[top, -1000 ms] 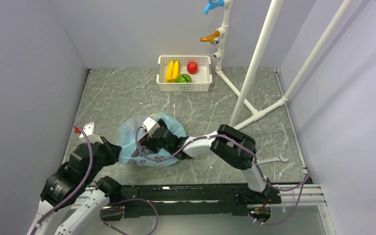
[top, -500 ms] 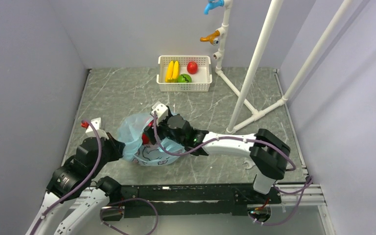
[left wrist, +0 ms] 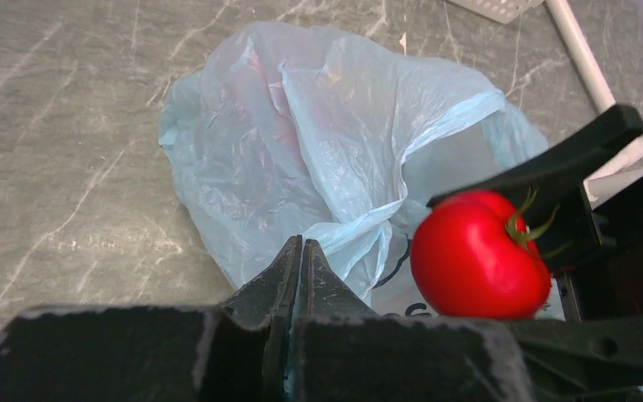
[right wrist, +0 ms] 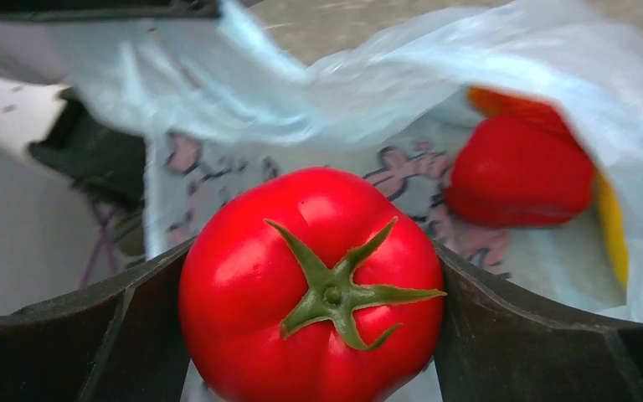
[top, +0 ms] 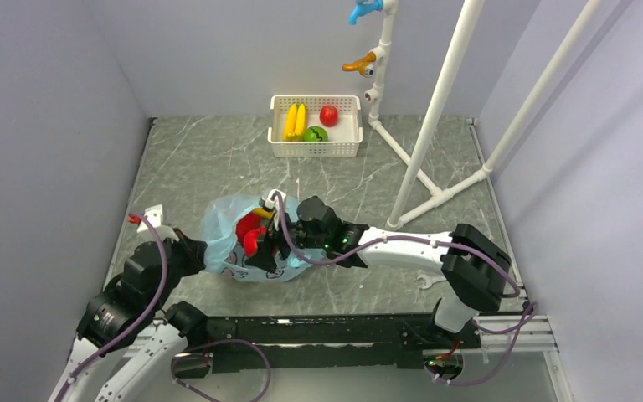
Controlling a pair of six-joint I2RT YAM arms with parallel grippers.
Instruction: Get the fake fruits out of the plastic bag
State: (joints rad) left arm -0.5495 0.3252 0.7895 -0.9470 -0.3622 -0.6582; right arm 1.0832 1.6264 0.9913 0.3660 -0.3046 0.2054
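1. right gripper (right wrist: 310, 266): the jaws stand wide and are closed on the round red fruit (right wrist: 311, 293). one finger presses each flank, and the green stalk star faces the wrist camera. the fruit fills the whole gap between the fingers.

2. left gripper (left wrist: 300, 248): the jaws are fully together, pinching a fold of the plastic bag (left wrist: 301, 126) at its near-left edge. the film hangs down and away from the pinch.

3. plastic bag: it lies crumpled on the table (top: 184, 167), left of centre and toward the near side. it is light blue, with pink printed figures showing on the inner face. its opening is turned toward the right arm, which reaches across from the right side.

4. round red fruit: it sits at the bag's mouth, just right of the left gripper's pinch point. from these views i cannot tell whether it is fully clear of the rim.

5. inside the bag, beyond the held fruit, i see the red pepper-shaped fruit (right wrist: 519, 172) lying on the printed film. an orange piece (right wrist: 511, 105) shows behind it and a yellow piece (right wrist: 609, 239) at its side. both are mostly covered by film.

6. at the far side of the table, about centre, stands a white basket (top: 314, 152). it holds two bananas (top: 295, 121), a green fruit (top: 317, 133) and a second red fruit (top: 329, 115). the basket is well apart from the bag.
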